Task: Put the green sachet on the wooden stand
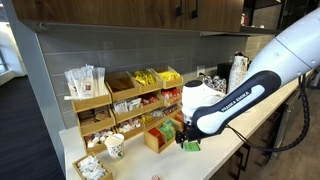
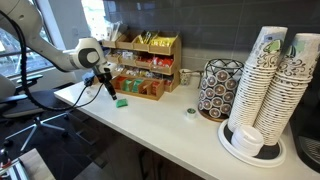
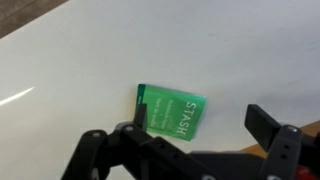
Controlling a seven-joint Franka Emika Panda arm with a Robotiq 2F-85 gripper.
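Note:
The green sachet [image 3: 172,111] lies flat on the white counter, with "STASH" printed on it. It also shows in both exterior views [image 1: 190,146] [image 2: 123,102], just in front of the wooden stand [image 1: 96,101] [image 2: 158,92]. The stand is a tiered rack full of coloured packets. My gripper [image 3: 203,118] hangs low over the sachet with its fingers open. One finger is at the sachet's left edge, the other well to its right. It holds nothing. The gripper also shows in both exterior views [image 1: 185,135] [image 2: 107,88].
A paper cup [image 1: 115,146] and a tray of white packets [image 1: 92,167] stand beside the stand. Tall stacks of paper cups [image 2: 272,85], a patterned round holder [image 2: 220,88] and a small round item [image 2: 190,113] sit further along the counter. The counter edge is close.

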